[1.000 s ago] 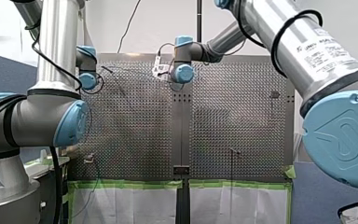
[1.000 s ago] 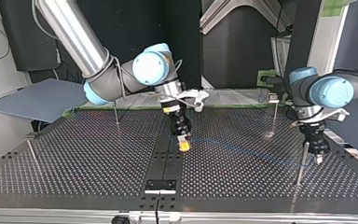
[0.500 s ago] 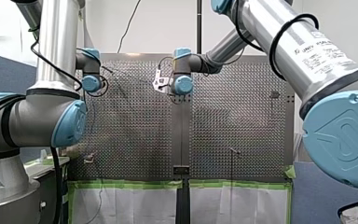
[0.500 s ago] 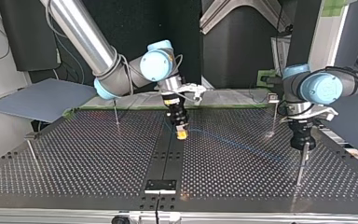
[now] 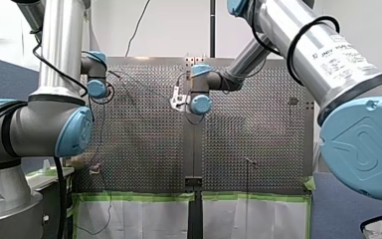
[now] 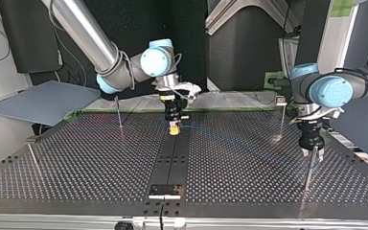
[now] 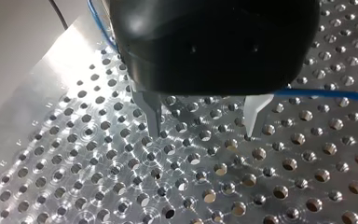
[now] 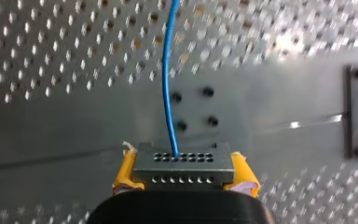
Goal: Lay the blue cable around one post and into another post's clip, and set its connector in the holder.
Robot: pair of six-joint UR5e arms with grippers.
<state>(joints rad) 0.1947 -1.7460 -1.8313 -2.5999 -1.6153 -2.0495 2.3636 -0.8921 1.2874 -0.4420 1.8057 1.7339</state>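
In the right wrist view my right gripper (image 8: 182, 179) is shut with its yellow pads (image 8: 126, 175) on the grey connector (image 8: 182, 165). The blue cable (image 8: 168, 79) leaves the connector and runs ahead over the plate. The top view shows this gripper (image 6: 174, 128) low over the dark centre strip, and the cable (image 6: 230, 140) trailing faintly to the view's right. My left gripper (image 7: 203, 126) is open with nothing between its metal fingers (image 7: 153, 114); the cable (image 7: 326, 93) passes behind its body. In the top view it (image 6: 312, 151) hangs by the top of a thin post (image 6: 308, 171).
More posts stand on the perforated table: one with a clip on top (image 6: 281, 101), one well to the top view's left of my right gripper (image 6: 119, 115), one at the view's left edge (image 6: 32, 157). A black holder plate (image 6: 165, 190) sits at the near edge. Both arms' cables hang in the front view.
My left gripper has opened and risen a little beside its post. My right arm has carried the connector farther from the top view's camera and slightly to that view's left.
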